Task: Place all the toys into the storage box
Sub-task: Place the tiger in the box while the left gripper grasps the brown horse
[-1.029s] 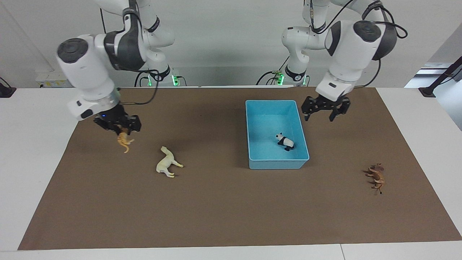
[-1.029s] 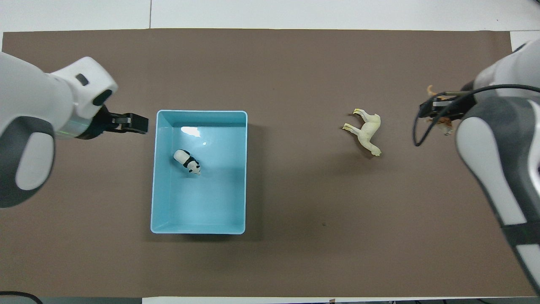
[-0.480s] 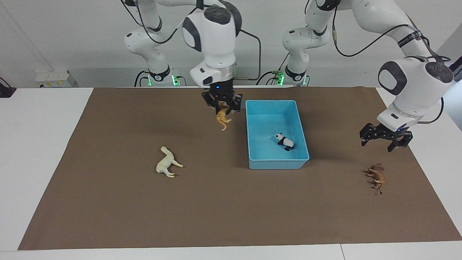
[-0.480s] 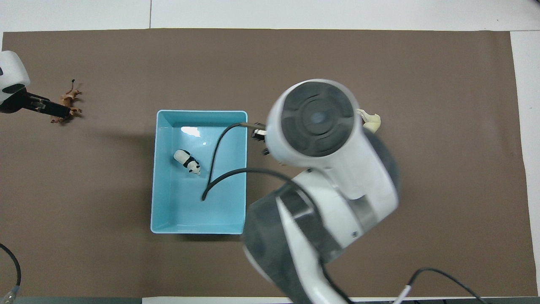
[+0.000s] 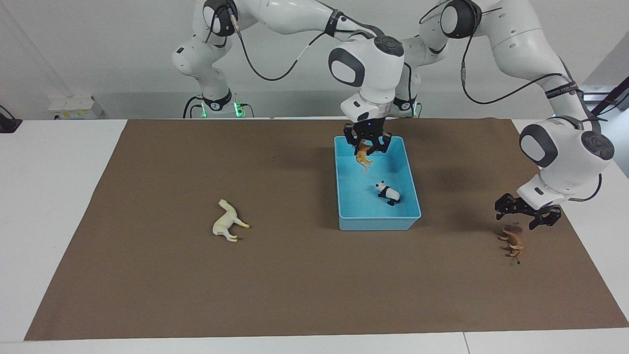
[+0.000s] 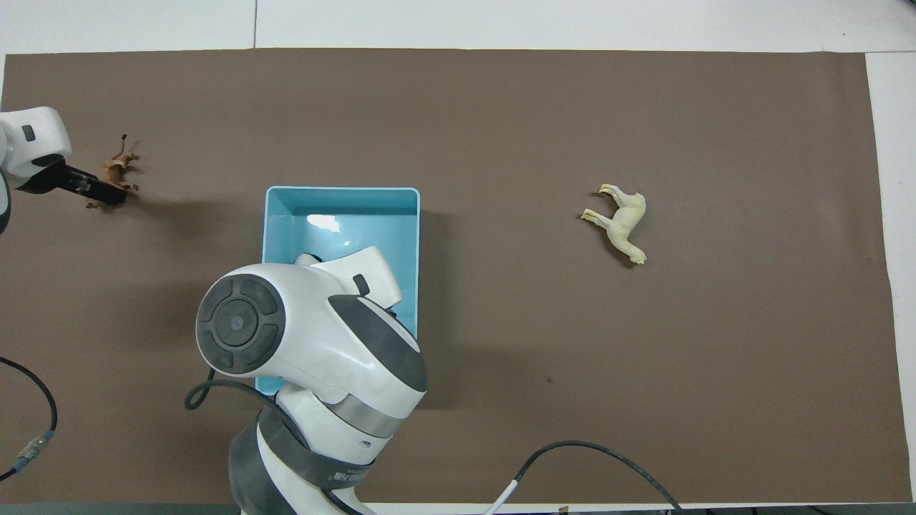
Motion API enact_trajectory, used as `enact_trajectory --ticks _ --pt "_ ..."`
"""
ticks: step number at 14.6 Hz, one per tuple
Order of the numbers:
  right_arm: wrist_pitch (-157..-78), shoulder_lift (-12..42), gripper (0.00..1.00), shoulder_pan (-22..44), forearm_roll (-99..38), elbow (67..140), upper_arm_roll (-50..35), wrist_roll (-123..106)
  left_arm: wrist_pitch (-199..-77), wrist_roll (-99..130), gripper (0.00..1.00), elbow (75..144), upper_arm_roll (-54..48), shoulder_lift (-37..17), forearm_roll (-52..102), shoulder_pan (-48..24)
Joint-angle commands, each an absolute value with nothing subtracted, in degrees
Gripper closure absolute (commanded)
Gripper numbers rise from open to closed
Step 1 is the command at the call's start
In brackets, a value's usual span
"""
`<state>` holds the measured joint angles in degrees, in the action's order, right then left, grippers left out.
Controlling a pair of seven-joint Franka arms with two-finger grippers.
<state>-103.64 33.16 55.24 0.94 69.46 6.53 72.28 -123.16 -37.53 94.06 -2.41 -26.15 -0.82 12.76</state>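
One toy, the panda (image 5: 387, 192), lay in the storage box (image 5: 376, 224). The right gripper (image 5: 367, 143) pinched the tiger (image 5: 363, 157) over the box. The left gripper's (image 5: 527, 215) fingers were spread above the brown animal (image 5: 512, 243). The white horse (image 5: 227, 222) waited on the desk (image 5: 295, 285).

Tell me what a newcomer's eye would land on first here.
The right gripper dangles a small orange plastic tiger figurine over the light blue rectangular plastic storage box, where a black-and-white panda figurine already sits. At the left arm's end, the open left gripper hangs just above a brown horned animal figurine, while a cream-white horse figurine lies alone toward the right arm's end.
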Motion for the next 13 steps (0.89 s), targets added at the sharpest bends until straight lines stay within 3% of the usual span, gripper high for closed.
enact_trajectory --ticks 1,6,11,13 --pt "-102.92 34.02 0.01 56.07 1.32 66.53 6.68 78.21 -126.98 -38.06 0.0 96.41 -2.72 -26.45 -1.32 13.27" --pt "-97.75 33.32 0.0 54.32 0.7 66.36 7.64 80.33 -132.79 -38.06 0.0 97.21 -2.72 -28.73 -1.58 14.15" --pt "-93.87 30.15 0.0 40.28 1.32 67.67 8.79 67.78 -136.4 -37.97 0.0 98.26 -2.72 -29.62 -1.67 14.33" --pt "-94.57 30.06 0.0 34.74 1.84 69.43 8.88 66.1 -138.15 -37.88 0.2 99.57 -2.72 -29.62 -1.67 14.24"
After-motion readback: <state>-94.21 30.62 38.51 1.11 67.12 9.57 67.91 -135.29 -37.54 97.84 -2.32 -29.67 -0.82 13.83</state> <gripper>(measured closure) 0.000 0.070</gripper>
